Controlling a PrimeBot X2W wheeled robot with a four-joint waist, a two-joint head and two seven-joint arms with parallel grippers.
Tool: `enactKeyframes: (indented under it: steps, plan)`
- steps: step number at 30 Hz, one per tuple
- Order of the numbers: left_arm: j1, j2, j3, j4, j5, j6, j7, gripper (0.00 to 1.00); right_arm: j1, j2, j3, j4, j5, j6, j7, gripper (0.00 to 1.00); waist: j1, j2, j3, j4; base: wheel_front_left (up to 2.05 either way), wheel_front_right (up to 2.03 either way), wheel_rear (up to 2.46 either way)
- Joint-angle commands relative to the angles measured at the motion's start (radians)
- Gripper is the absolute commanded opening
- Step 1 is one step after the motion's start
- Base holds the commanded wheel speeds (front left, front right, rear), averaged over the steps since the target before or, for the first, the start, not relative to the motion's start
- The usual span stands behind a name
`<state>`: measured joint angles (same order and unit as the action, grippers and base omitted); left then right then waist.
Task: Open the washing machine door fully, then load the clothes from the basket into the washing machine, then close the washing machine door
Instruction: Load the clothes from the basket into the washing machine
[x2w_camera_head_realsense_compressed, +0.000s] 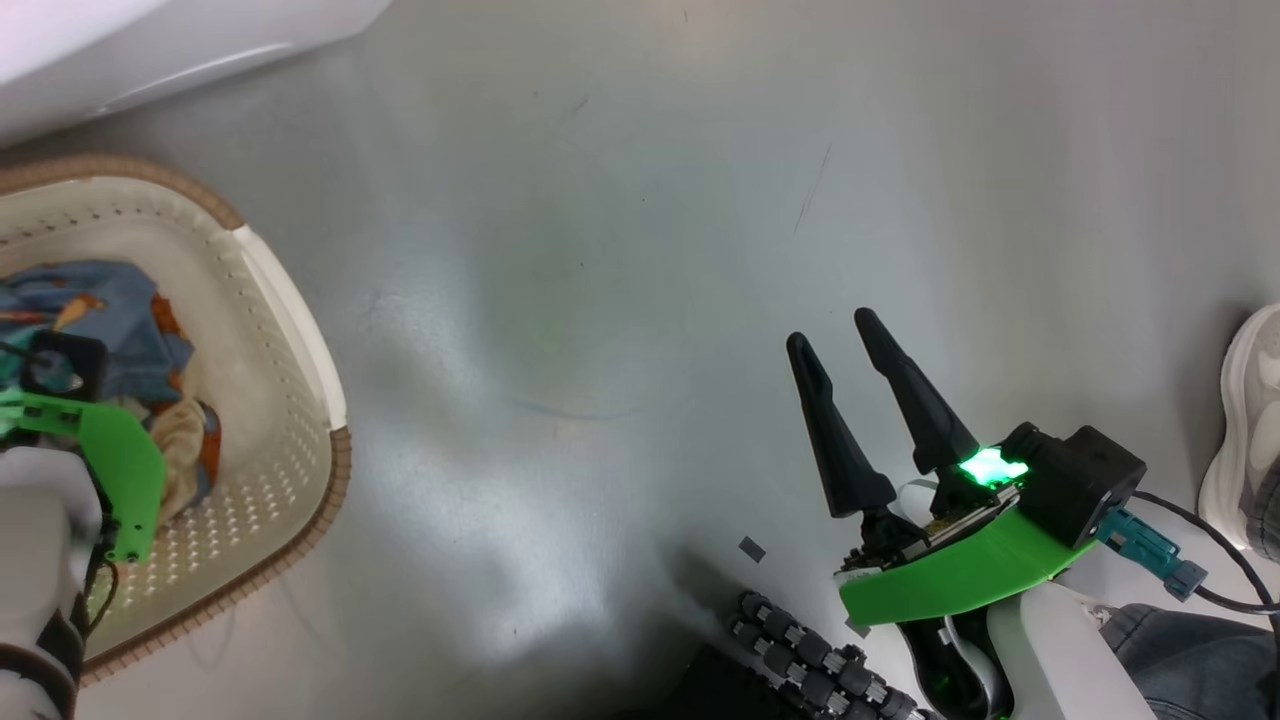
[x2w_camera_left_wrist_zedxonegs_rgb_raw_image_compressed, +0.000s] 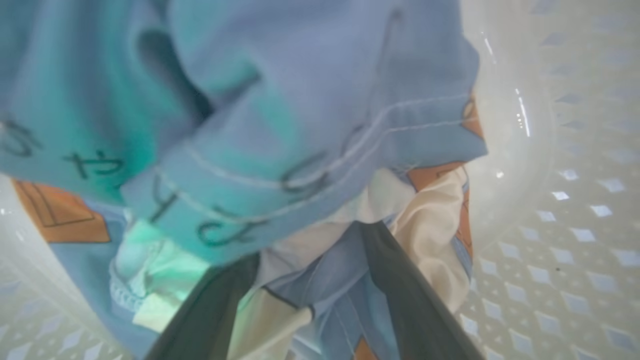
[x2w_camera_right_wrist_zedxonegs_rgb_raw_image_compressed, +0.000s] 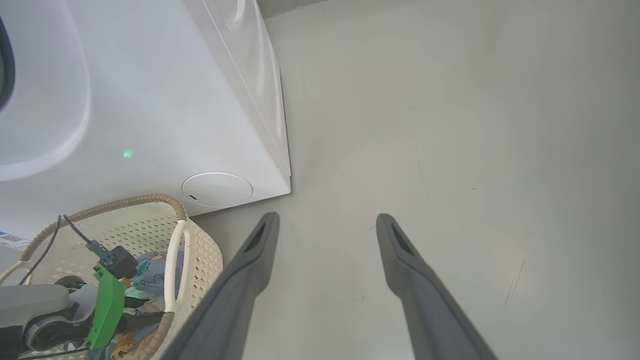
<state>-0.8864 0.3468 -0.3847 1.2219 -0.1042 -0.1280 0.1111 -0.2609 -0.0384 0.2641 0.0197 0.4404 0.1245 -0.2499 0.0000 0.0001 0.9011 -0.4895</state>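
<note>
The basket (x2w_camera_head_realsense_compressed: 300, 330) stands on the floor at the left, and the blue and orange clothes (x2w_camera_head_realsense_compressed: 120, 320) lie in it. My left arm's green wrist mount (x2w_camera_head_realsense_compressed: 120, 470) reaches down into it. In the left wrist view my left gripper (x2w_camera_left_wrist_zedxonegs_rgb_raw_image_compressed: 310, 245) is open, its fingers (x2w_camera_left_wrist_zedxonegs_rgb_raw_image_compressed: 410, 300) pushed into the clothes (x2w_camera_left_wrist_zedxonegs_rgb_raw_image_compressed: 310, 115), with blue and cream fabric between them. My right gripper (x2w_camera_head_realsense_compressed: 838, 335) hangs open over bare floor, holding nothing (x2w_camera_right_wrist_zedxonegs_rgb_raw_image_compressed: 325, 220). The washing machine (x2w_camera_right_wrist_zedxonegs_rgb_raw_image_compressed: 150, 100) stands just behind the basket (x2w_camera_right_wrist_zedxonegs_rgb_raw_image_compressed: 200, 250). A dark curved sliver (x2w_camera_right_wrist_zedxonegs_rgb_raw_image_compressed: 4, 65) at that view's left edge may be the door; I cannot tell.
A person's pale shoe (x2w_camera_head_realsense_compressed: 1255, 420) and a jeans leg (x2w_camera_head_realsense_compressed: 1190, 650) are at the right edge, close to my right arm. A cable (x2w_camera_head_realsense_compressed: 1200, 540) trails from the right wrist. My base's black rollers (x2w_camera_head_realsense_compressed: 810, 660) show at the bottom. Grey floor (x2w_camera_head_realsense_compressed: 640, 250) spreads between the basket and the right gripper.
</note>
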Motion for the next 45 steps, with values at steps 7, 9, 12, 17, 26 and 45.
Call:
enactKeyframes:
  steps: [7,9,12,17,26,45]
  plan:
    - [-0.007,0.052,-0.047,-0.015,-0.002,-0.002,-0.042,1.00,0.056,-0.012,0.001,-0.034,0.004,0.006,-0.012,1.00,0.0000,-0.0001,0.027,0.010,0.00,0.00,0.00]
    - [-0.021,0.054,-0.064,-0.017,0.015,0.009,-0.064,1.00,0.061,-0.012,-0.006,-0.038,-0.001,0.006,-0.012,1.00,0.0000,-0.0001,0.038,0.015,0.00,0.00,0.00]
    - [-0.036,0.054,-0.099,-0.013,0.047,0.020,-0.091,1.00,0.067,-0.012,-0.012,-0.043,-0.008,0.006,-0.012,1.00,0.0000,-0.0001,0.047,0.018,0.02,0.02,0.02]
    - [-0.057,0.042,-0.144,-0.004,0.082,0.031,-0.137,0.00,0.072,-0.012,-0.027,-0.062,-0.034,0.006,-0.012,1.00,0.0000,-0.0001,0.059,0.036,0.10,0.10,0.10]
    - [-0.075,0.014,-0.112,0.019,0.021,0.033,-0.242,0.00,0.041,-0.012,-0.024,-0.065,-0.050,0.006,-0.012,1.00,0.0000,-0.0001,0.054,0.049,0.02,0.02,0.02]
    - [0.300,-0.098,0.165,-0.371,-0.215,0.124,-0.373,0.00,0.040,-0.012,-0.110,0.026,-0.122,0.006,-0.012,1.00,0.0000,-0.0001,-0.343,0.250,0.00,0.00,0.00]
